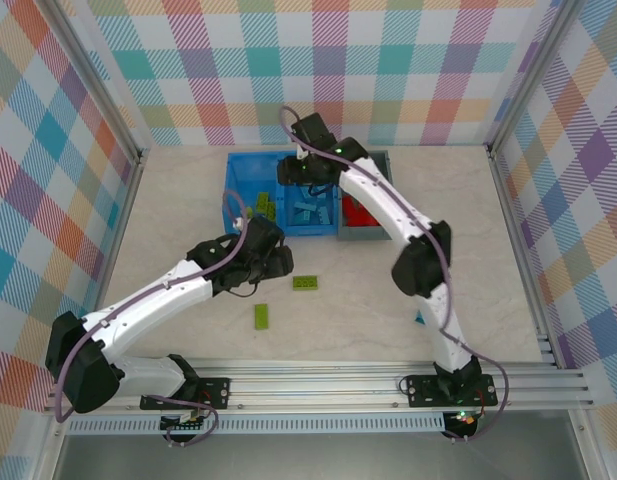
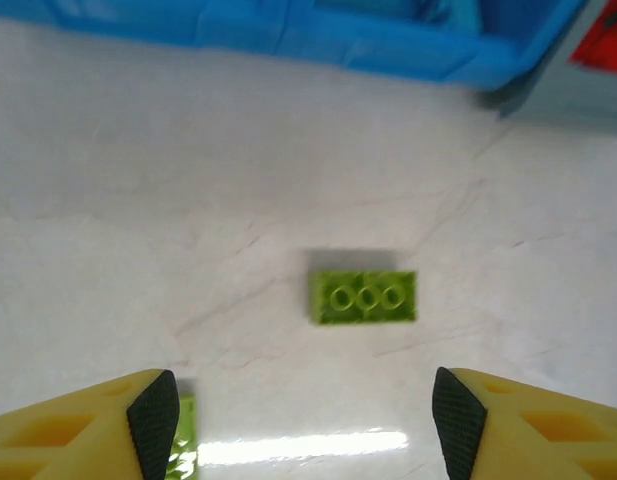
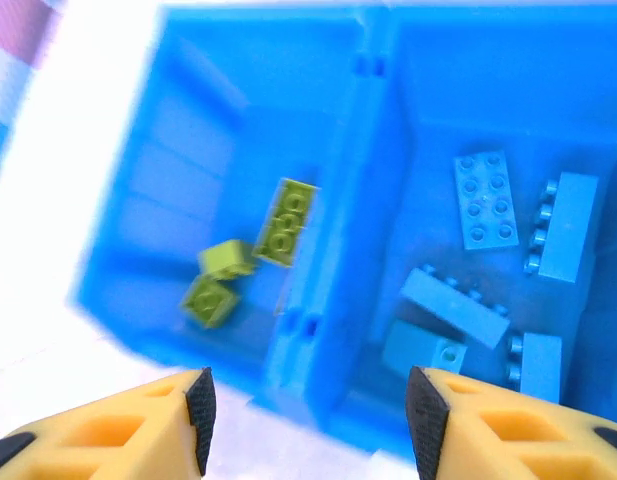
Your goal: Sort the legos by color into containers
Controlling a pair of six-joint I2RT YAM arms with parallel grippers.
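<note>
Nearest the arm bases, one green lego (image 1: 261, 317) is seen lying loose on the table (image 1: 188, 200). A second green lego (image 1: 306, 283) lies a little farther in, well apart from the first and short of the bins.

The left gripper (image 1: 276, 262) is held well above the table just left of that second lego. In the left wrist view its jaws are spread wide with nothing between them. A green lego with three rings on its upper face lies on bare table ahead of the gap.

Beyond it the blue bin (image 1: 236, 170) is set, split by a divider (image 3: 338, 230) into two compartments. In the left compartment three green pieces are held: one long brick (image 3: 286, 220) leaning near the divider and two small ones (image 3: 216, 280) touching each other beside it. In the right compartment about five light blue legos (image 3: 486, 198) lie scattered, some flat and some on their sides.

Just beside the blue bin's right wall the grey bin (image 1: 384, 160) is placed, and red legos (image 1: 356, 212) are seen inside it.

The right gripper (image 3: 313, 420) is held above the blue bin, over the divider. Its jaws are parted and nothing is pinched between them.
</note>
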